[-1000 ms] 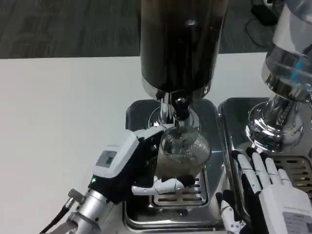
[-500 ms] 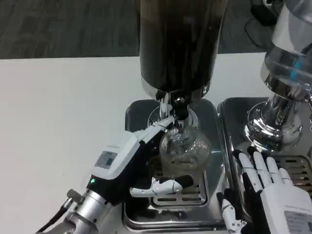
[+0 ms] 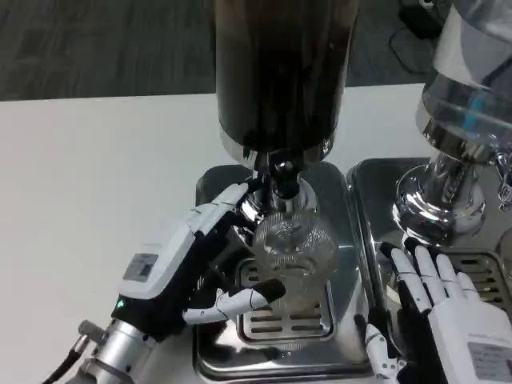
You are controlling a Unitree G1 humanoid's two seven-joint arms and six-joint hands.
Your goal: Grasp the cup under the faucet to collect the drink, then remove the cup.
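Observation:
A clear ribbed glass cup stands on the drip tray, directly under the black-knobbed faucet of the tall dispenser, which is filled with dark drink. My left hand reaches in from the lower left and is open beside the cup. Its upper fingers are clear of the cup's far left side and its thumb sits by the near side. My right hand rests with fingers spread and nothing in it, low on the right by the second tray. I cannot tell whether drink is flowing.
A second chrome dispenser stands on its own tray at the right, close to my right hand. Bare white table stretches to the left. The slotted grate lies in front of the cup.
The whole picture has shifted a little to the left. My left hand has opened wider and moved away from the cup under the faucet, its wrist swung slightly leftward. The right hand stays put.

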